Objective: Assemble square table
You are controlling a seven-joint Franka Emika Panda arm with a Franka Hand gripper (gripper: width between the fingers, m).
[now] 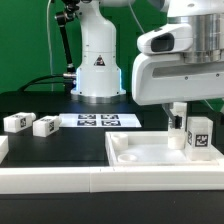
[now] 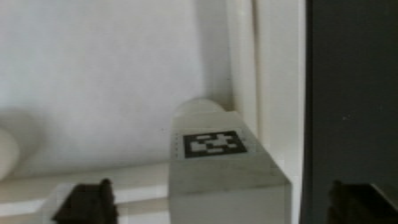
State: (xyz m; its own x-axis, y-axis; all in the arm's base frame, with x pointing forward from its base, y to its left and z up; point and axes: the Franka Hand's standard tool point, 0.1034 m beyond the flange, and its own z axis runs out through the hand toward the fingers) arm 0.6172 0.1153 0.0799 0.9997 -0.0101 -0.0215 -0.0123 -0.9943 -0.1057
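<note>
1. The gripper (image 1: 186, 124) on the white Panda arm hangs low at the exterior view's right, over the white plastic square tabletop slab with raised rim (image 1: 135, 158).
2. The slab lies flat on the black table surface (image 1: 60, 145), recessed panels facing up, just behind the long white rail (image 1: 60, 180) that runs along the near edge.
3. A short white upright leg with black-and-white tag (image 1: 198, 135) stands on the slab, near the slab's end at the exterior view's right. Its tag faces the exterior camera.
4. The claw is apart. In the wrist view the dark fingertips (image 2: 84, 203) sit on either side of the upright leg, with a gap visible on each side and no contact seen.
5. Two more short white tagged legs (image 1: 15, 122) (image 1: 45, 125) lie on the black table surface at the exterior view's left. They are near each other and well apart from the slab.
6. The flat white marker board (image 1: 100, 120) lies between those legs and the slab, in front of the white robot base (image 1: 98, 70).
7. A white piece (image 1: 3, 148) is cut off by the exterior view's left edge, so I cannot tell what it is.
</note>
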